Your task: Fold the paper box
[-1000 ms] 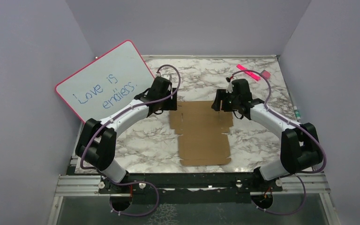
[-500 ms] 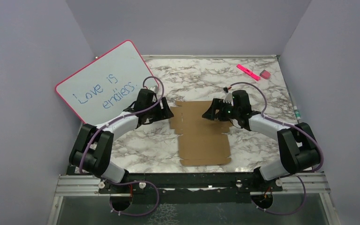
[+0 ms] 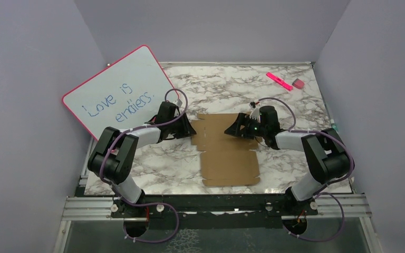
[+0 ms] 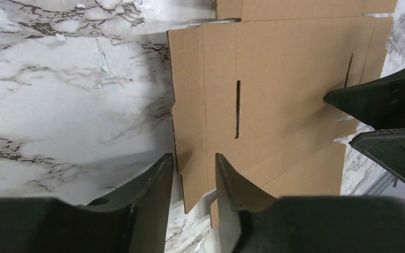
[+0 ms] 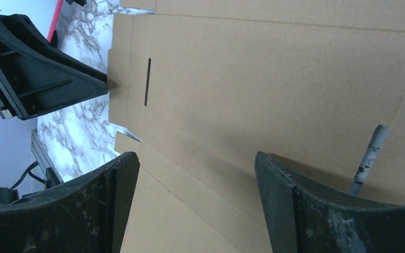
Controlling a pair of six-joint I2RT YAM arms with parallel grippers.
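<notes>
The paper box [image 3: 227, 150] lies flat and unfolded in the middle of the table, a brown cardboard sheet with its wider part toward the far wall and a narrower panel reaching toward the arm bases. We see creases along its length and a thin dark slot near each side edge.

The left gripper [image 4: 192, 158] sits low at the sheet's left edge. Its fingers stand a narrow gap apart, and the wrist view shows the edge strip of the cardboard in that gap, not pinched. The right gripper [image 5: 195, 158] sits low over the sheet's right part, its fingers spread wide with bare cardboard between them. The two grippers face each other across the sheet.

The table [image 3: 232, 84] has a white marble pattern with grey-brown veins. A pink-framed whiteboard [image 3: 116, 89] leans at its far left corner against the wall, with "Love is endless." written on it in blue. Near the far right corner lie a pink marker [image 3: 279, 81] and, just beside it, a small pink eraser [image 3: 298, 83].

Plain lavender walls [image 3: 211, 26] close the table in on three sides. A metal rail [image 3: 216, 208] runs along the near edge and carries both arm bases.
</notes>
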